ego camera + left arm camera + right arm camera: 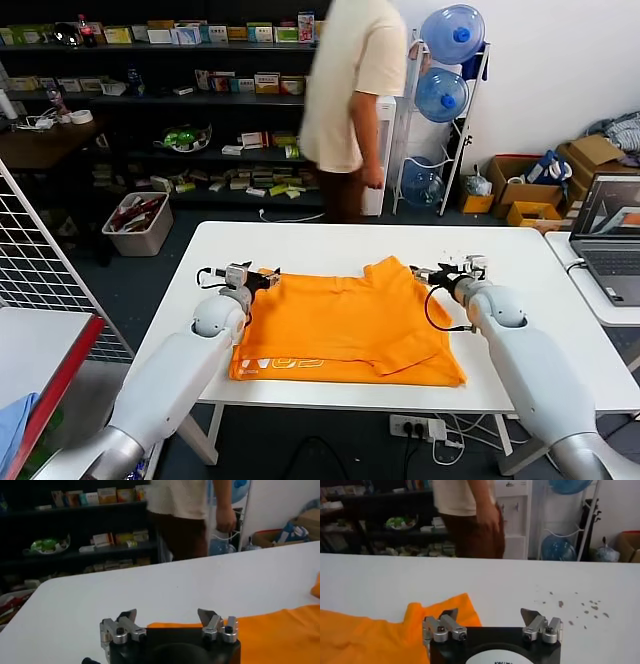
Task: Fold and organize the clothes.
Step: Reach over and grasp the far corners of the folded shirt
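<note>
The orange T-shirt [345, 325] lies partly folded on the white table [330, 245], pale print near its front left edge. My left gripper [262, 278] hovers at the shirt's far left corner, open and empty; the left wrist view shows it [169, 616] over the shirt's edge [280, 630]. My right gripper [432, 274] is at the shirt's far right corner, open and empty; in the right wrist view it [490, 613] stands beside the raised orange corner [455, 607].
A person [345, 100] stands behind the table's far edge. A laptop [610, 235] sits on a second table at right. Shelves, water bottles [450, 60] and boxes stand behind. A wire rack [30, 260] and a light blue cloth [12, 425] are at left.
</note>
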